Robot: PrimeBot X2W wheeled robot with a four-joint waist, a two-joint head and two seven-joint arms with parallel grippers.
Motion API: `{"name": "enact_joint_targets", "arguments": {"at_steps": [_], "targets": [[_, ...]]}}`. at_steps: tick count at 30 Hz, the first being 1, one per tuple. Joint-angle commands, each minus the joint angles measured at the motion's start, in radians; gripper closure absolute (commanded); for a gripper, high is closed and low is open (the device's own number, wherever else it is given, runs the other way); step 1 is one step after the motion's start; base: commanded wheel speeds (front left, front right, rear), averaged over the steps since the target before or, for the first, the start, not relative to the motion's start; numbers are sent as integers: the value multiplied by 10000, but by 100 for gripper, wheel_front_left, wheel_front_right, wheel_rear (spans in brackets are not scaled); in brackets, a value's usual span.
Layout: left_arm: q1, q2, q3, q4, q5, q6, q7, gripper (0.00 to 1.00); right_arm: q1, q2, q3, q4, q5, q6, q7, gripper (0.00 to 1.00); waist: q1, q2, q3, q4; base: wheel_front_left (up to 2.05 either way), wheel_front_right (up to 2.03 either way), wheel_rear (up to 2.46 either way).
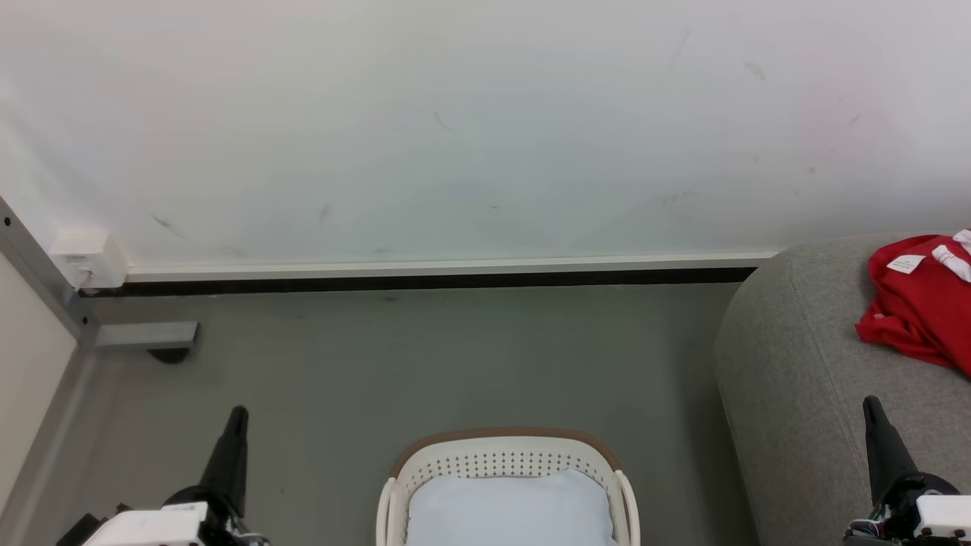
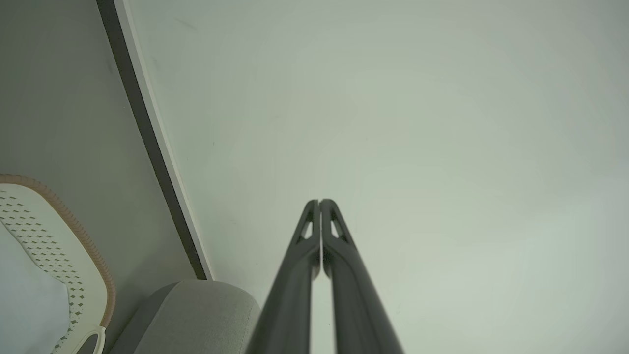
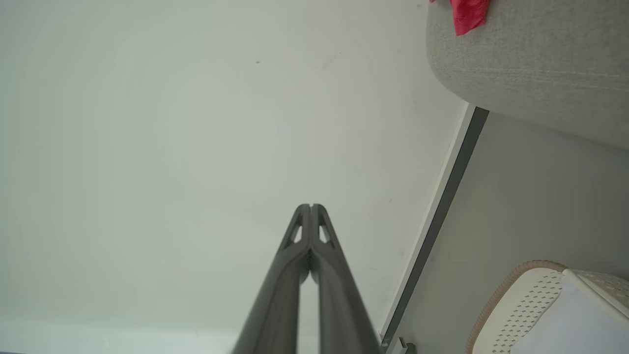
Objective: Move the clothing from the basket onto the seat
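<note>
Grey-green floor (image 1: 379,364) runs up to a scuffed white wall (image 1: 455,114), and the basket (image 1: 504,444) sits on it at the bottom centre of the head view, between my two tools. Inside it I can see a pale bluish pad (image 1: 508,504) and no red fabric, though the frame edge cuts off its near end. The clothing (image 1: 922,303) lies in a red heap on the seat (image 1: 796,364) at the right edge, small white label showing, well apart from the basket. It lies up and to the right of my right tool (image 1: 872,406), which shows against the seat's grey fabric at the lower right. My left tool (image 1: 237,417) is far across at the lower left. Both tools have their fingers pressed together on nothing. From what I can see, I judge the transfer done — any further reach toward that heap would fall to the right arm.
</note>
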Motion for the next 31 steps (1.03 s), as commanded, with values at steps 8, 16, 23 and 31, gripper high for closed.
{"name": "enact_joint_targets", "arguments": {"at_steps": [8, 16, 23, 31], "targets": [[-86, 70, 20, -5, -139, -46, 35, 100, 129, -6, -45, -41, -5, -21, 39, 100, 0, 0, 0, 0, 0, 0, 0], [-86, 70, 20, -5, -139, -46, 34, 100, 129, -6, -45, -41, -5, -21, 40, 100, 0, 0, 0, 0, 0, 0, 0], [-86, 70, 20, -6, -139, -46, 34, 100, 129, -5, -44, -41, -6, -21, 40, 100, 0, 0, 0, 0, 0, 0, 0], [-85, 70, 20, -6, -139, -46, 34, 100, 129, -5, -45, -41, -7, -21, 41, 100, 0, 0, 0, 0, 0, 0, 0]]}}
